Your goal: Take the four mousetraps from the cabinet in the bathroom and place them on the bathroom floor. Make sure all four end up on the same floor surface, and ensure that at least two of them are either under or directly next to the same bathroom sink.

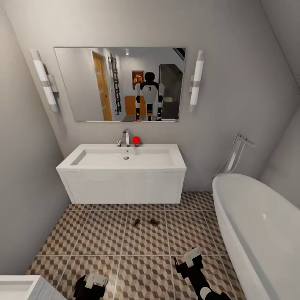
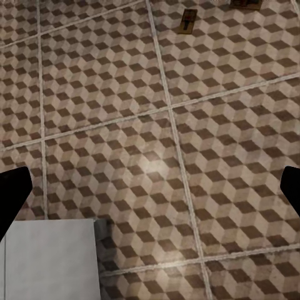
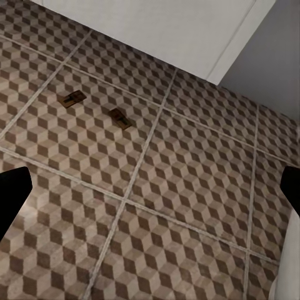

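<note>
From the head, two mousetraps [image 1: 144, 222] lie on the floor [image 1: 100, 237] just before the sink [image 1: 125, 160], satisfying its rule, while the left gripper [image 1: 95, 281] and right gripper [image 1: 191, 257] hang empty, and both wrists show wide-parted fingers above patterned tiles.
</note>
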### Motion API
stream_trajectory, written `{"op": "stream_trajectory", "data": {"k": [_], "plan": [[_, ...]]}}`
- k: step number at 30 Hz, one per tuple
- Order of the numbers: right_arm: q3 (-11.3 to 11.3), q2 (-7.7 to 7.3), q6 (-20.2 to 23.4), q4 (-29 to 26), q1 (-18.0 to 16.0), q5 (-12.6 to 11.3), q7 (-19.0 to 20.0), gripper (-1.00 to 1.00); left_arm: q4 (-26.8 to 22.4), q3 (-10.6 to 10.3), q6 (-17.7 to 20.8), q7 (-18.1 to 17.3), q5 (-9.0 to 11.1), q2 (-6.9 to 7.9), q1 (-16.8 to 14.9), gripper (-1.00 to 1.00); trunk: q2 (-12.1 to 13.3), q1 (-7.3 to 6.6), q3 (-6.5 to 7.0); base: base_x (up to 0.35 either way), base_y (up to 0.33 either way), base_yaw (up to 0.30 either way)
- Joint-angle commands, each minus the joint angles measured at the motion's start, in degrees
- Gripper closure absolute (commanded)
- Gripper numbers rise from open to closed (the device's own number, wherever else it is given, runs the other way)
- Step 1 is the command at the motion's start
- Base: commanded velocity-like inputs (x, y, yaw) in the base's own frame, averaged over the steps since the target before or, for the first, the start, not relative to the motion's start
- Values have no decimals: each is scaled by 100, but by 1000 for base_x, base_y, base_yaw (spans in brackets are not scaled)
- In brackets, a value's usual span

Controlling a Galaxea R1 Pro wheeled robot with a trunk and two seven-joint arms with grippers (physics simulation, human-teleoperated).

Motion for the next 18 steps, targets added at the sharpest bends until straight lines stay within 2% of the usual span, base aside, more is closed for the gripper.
{"op": "stream_trajectory", "data": {"k": [1, 18], "plan": [[13, 2, -2, 9, -6, 61, -61, -100, 18, -45, -30, 8, 32, -4, -8, -100, -12, 3, -12, 0, 0, 0], [17, -2, 4, 9, -6, 62, -59, -100, 18, -45, -33, 8, 31, -4, -8, -100, -12, 3, -12, 0, 0, 0]]}}
